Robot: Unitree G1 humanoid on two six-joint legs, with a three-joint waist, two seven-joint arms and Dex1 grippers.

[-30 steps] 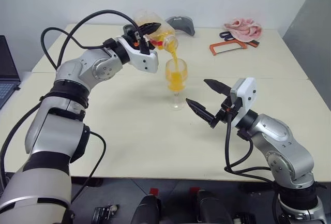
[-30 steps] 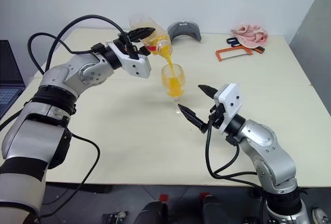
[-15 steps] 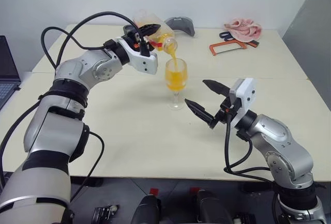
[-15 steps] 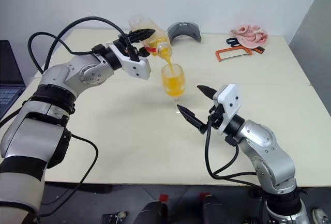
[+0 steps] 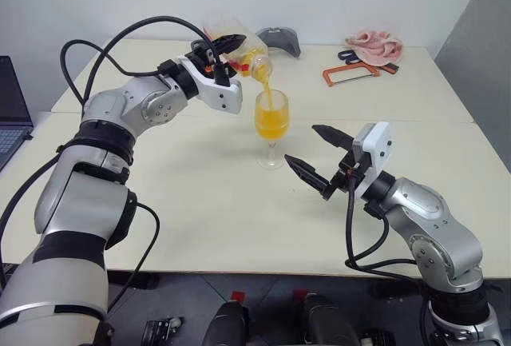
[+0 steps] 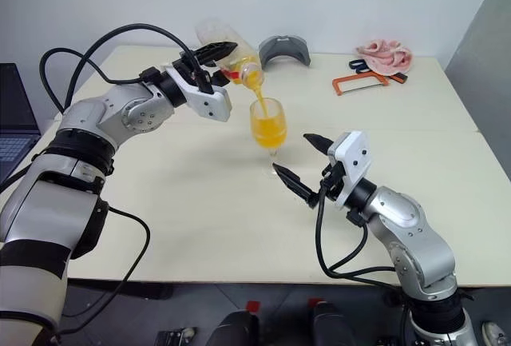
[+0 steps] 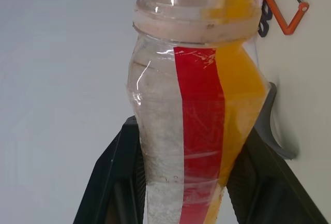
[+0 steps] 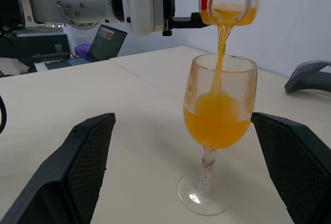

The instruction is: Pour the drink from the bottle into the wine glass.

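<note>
A: Change since a second ago: the translucent orange-yellow drink [image 5: 271,125] stands higher in the bowl of the glass. The small clear plastic bottle with a red vertical stripe label [image 5: 236,47] holds less. Both arms kept their places.

B: Entries, left to right?

A: Item one, far left: dark laptop [image 5: 11,106], at the edge of the view.

B: Next.

A: Item two: left gripper [image 5: 229,44], black fingers pinching the bottle around its body. The bottle is tipped, uncapped mouth down, above the glass rim. A thin stream of drink falls from the mouth into the bowl.

B: And the glass?

A: Item three: clear stemmed wine glass with a rounded bowl and a round foot [image 5: 271,124], upright on the cream bench [image 5: 184,202], near its middle, directly under the bottle's mouth. Bowl over half full. In the right wrist view, orange film coats the inner wall above the liquid line.

B: Behind it?

A: Item four: grey curved object [image 5: 279,40], far edge of the bench, well apart from the glass.

B: The other arm?

A: Item five: right gripper [image 5: 315,154], fingers spread wide, holding nothing. It hovers just beside the glass's foot, touching neither glass nor bench.

B: Remainder?

A: Item six: orange-framed hacksaw [image 5: 351,73], far right of the bench. Item seven: pink crumpled cloth [image 5: 374,42], just behind the hacksaw.
</note>
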